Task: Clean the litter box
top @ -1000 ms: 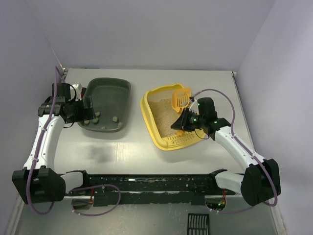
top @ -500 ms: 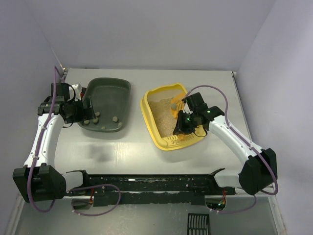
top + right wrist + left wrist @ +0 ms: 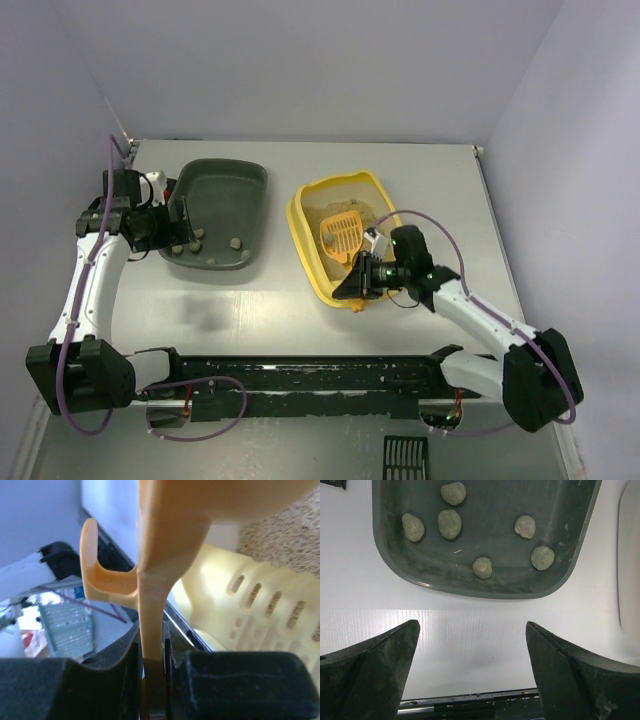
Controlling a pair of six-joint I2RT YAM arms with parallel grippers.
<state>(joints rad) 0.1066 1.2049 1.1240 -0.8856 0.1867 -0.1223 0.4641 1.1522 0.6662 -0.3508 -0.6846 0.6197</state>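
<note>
The yellow litter box holds beige litter, and its slotted ledge is at the near end. My right gripper hangs over that near end, shut on the handle of the orange slotted scoop, whose head is over the litter. The handle runs straight up between the pads. My left gripper stands open with nothing in it, just short of the near rim of the dark grey-green tray. Several round clumps lie in that tray.
The dark tray sits left of the litter box with a strip of bare table between them. A black rail runs along the near edge between the arm bases. A black slotted grate lies in front of it.
My right arm has pulled back toward the near end of the litter box, and the scoop has swung from the far right corner to the middle of the litter. The left arm has not moved.
</note>
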